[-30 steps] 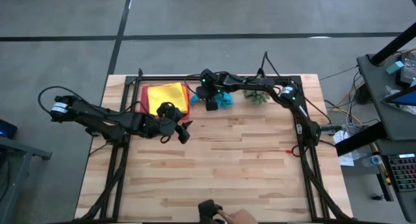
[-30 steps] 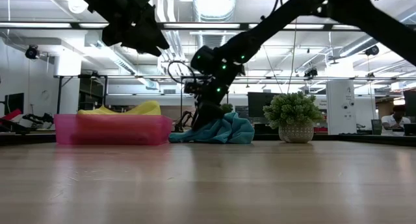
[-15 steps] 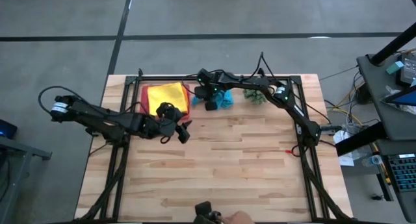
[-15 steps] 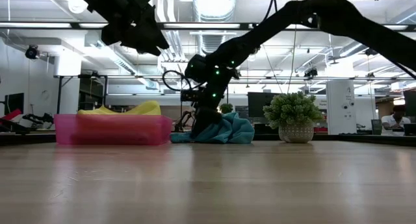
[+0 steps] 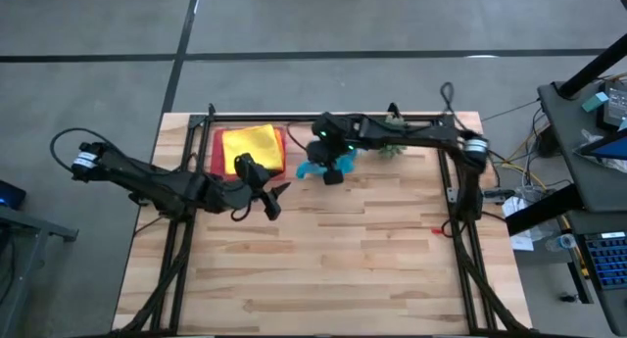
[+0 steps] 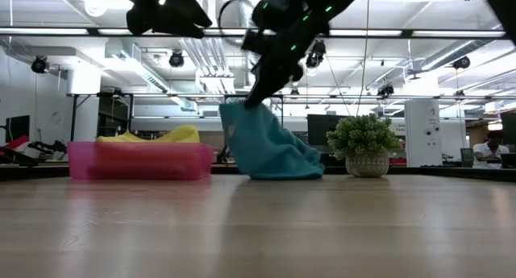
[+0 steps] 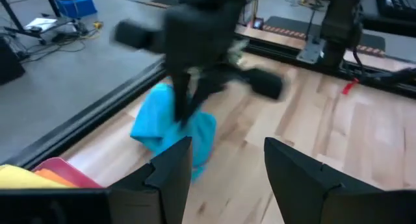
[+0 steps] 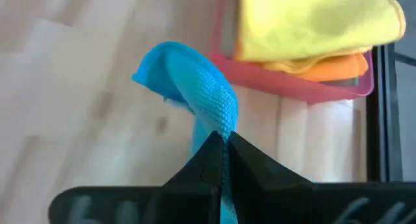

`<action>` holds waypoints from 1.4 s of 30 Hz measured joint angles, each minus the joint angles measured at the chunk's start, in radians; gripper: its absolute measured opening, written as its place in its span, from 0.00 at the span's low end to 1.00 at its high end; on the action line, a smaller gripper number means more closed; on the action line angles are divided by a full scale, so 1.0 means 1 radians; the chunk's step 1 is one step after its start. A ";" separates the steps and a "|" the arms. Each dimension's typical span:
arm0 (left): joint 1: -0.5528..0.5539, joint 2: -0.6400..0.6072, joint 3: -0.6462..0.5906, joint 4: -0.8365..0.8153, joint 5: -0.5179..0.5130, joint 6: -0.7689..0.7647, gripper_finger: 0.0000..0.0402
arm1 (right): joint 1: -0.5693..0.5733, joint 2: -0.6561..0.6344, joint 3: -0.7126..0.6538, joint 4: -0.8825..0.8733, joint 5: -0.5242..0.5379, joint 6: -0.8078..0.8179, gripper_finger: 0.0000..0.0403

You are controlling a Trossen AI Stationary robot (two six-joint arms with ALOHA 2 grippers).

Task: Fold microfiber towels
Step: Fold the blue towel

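Note:
A turquoise microfiber towel (image 6: 272, 149) hangs from my right gripper (image 6: 256, 99), which is shut on its top near the table's far edge, right of the pink tray (image 5: 209, 152). In the tray lie a yellow towel (image 5: 250, 145) and, under it, an orange one (image 8: 335, 67). My left gripper (image 5: 271, 197) hovers open in front of the tray, clear of everything. Its wrist view looks at the turquoise towel (image 7: 170, 128) beyond its fingers (image 7: 170, 175). My right gripper pinches a bunched upper part of the turquoise towel (image 8: 222, 123) between its two fingers. The fingers slant down from above. The towel hangs below them in a loose drape, and its lower end (image 6: 282, 173) rests on the table.
A small potted plant (image 6: 363, 145) stands at the far edge right of the towel. The metal frame rails (image 5: 460, 181) run along the table's sides. Bare wooden tabletop (image 5: 343, 260) stretches toward the near edge.
My right gripper has risen and come a little toward the table's near and right edges. The turquoise towel, a crumpled heap before, is drawn up with it into a hanging drape, its lower end still on the table.

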 joint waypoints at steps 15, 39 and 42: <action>-0.109 0.202 -0.032 0.208 0.016 -0.030 0.44 | 0.315 -0.415 -0.633 0.690 0.196 0.310 0.02; -0.176 0.493 -0.002 0.509 0.008 -0.007 0.31 | 0.545 -0.369 -0.743 0.865 0.682 0.535 0.02; -0.175 0.490 -0.001 0.507 0.007 0.038 0.18 | 0.544 -0.368 -0.743 0.865 0.683 0.530 0.02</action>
